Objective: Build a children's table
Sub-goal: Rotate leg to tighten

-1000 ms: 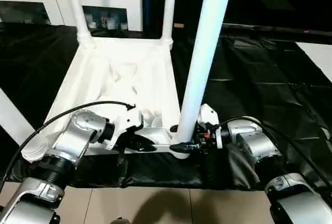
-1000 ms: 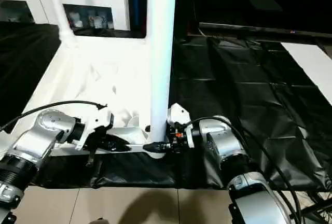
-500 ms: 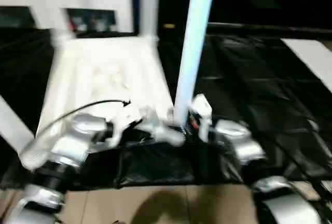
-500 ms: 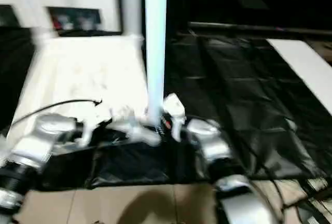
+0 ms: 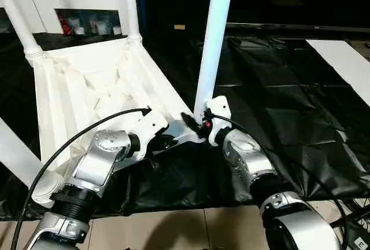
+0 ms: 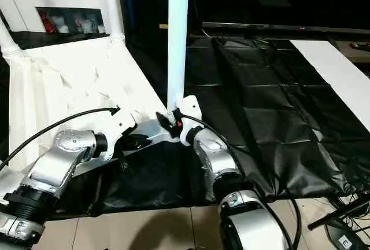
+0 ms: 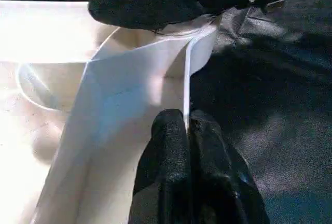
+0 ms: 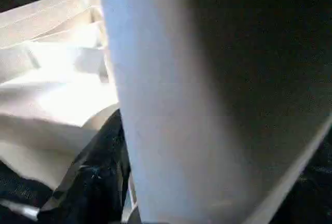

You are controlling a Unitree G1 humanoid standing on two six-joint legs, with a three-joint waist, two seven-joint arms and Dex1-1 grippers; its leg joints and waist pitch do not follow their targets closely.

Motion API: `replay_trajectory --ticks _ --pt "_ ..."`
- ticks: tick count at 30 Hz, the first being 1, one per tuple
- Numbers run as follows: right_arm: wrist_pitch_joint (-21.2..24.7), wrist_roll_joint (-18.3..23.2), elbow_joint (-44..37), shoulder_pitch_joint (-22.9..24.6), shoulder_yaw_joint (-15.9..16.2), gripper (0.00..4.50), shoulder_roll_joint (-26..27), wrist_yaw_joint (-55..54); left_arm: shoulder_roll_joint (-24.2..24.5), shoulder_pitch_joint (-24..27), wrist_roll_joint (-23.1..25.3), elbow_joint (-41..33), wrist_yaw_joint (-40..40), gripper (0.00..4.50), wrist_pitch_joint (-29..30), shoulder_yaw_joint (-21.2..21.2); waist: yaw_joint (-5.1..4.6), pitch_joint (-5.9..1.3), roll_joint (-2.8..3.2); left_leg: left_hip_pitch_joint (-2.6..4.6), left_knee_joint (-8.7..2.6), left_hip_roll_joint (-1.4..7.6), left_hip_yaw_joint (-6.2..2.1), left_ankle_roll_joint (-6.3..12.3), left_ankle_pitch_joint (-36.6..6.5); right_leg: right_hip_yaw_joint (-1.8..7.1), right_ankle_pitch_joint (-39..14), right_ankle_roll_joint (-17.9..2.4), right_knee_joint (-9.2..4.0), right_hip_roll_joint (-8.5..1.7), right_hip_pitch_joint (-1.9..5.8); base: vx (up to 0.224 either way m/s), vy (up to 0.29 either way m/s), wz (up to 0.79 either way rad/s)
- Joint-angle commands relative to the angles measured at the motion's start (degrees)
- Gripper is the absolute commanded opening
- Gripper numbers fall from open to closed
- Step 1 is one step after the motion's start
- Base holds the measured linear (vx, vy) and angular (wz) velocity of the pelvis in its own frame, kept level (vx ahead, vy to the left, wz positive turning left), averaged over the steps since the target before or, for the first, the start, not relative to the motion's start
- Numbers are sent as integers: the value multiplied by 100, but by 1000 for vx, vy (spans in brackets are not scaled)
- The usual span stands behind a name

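**Right gripper at the foot of the upright leg, left pinching the table's rim**

Nearest, the left gripper had its fingers pressed together on the thin edge of the upturned table top, which lay on the black cover. Just beside it the right gripper sat against the base of the near leg, at the corner socket; whether its fingers clamped the leg I could not tell. The leg's long axis ran straight up from that gripper, so the right arm was nearer it. Farther off, two more legs stood in the far corners.
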Motion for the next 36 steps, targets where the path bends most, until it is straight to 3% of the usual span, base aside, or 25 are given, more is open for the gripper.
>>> replay_trajectory --ticks 1,4,8,12,18,20,21,28,34,36 --pt "42 -118 -83 117 599 314 -28 1225 -61 -169 -296 33 -489 0 -384 -342 53 -314 106 -84 -361 129 -25 244 -1483 324 -1920 -884 -454 -388 297 0 0 0" --pt "-74 -124 -229 215 798 314 -312 2000 99 -253 -324 189 -788 0 -556 -373 80 -331 99 -87 -338 137 -6 333 -1249 328 -1376 -1083 -404 -383 315 0 0 0" --pt "58 39 -510 326 975 314 -690 3085 239 -375 -405 382 -1204 0 -718 -384 138 -333 127 -70 -322 144 8 418 -1197 317 -1211 -1232 -387 -370 328 0 0 0" --pt "143 89 -738 393 1129 314 -1013 3909 357 -524 -386 642 -1510 0 -876 -424 269 -324 134 -40 -318 172 32 392 -1293 314 -1395 -1202 -398 -369 313 0 0 0" --pt "329 41 -960 491 1427 286 -1301 4803 452 -766 -400 1075 -1872 0 -1105 -452 343 -318 114 -36 -330 180 16 294 -1388 317 -1751 -1070 -423 -397 311 0 0 0" --pt "453 26 -1072 547 1545 267 -1362 5033 481 -846 -414 1236 -1948 0 -1187 -446 346 -320 57 -67 -327 178 15 321 -1285 316 -1762 -1027 -417 -402 324 0 0 0" --pt "514 30 -1107 564 1578 263 -1375 5106 492 -871 -410 1300 -1968 0 -1222 -445 358 -318 35 -67 -322 166 18 339 -1239 311 -1804 -997 -422 -399 320 0 0 0" --pt "603 15 -1195 626 1642 219 -1384 5289 500 -916 -413 1464 -1963 0 -1297 -426 393 -323 48 -68 -329 177 7 293 -1199 311 -1910 -935 -423 -421 312 0 0 0" --pt "726 77 -1212 706 1476 203 -1159 4813 419 -819 -429 1378 -1550 0 -1213 -269 389 -322 78 -74 -331 167 11 260 -1202 311 -1831 -941 -425 -409 322 0 0 0" --pt "702 105 -1173 726 1362 201 -1045 4502 355 -764 -434 1276 -1352 0 -1120 -213 379 -307 77 -66 -342 162 5 229 -1317 306 -2051 -886 -453 -411 312 0 0 0"
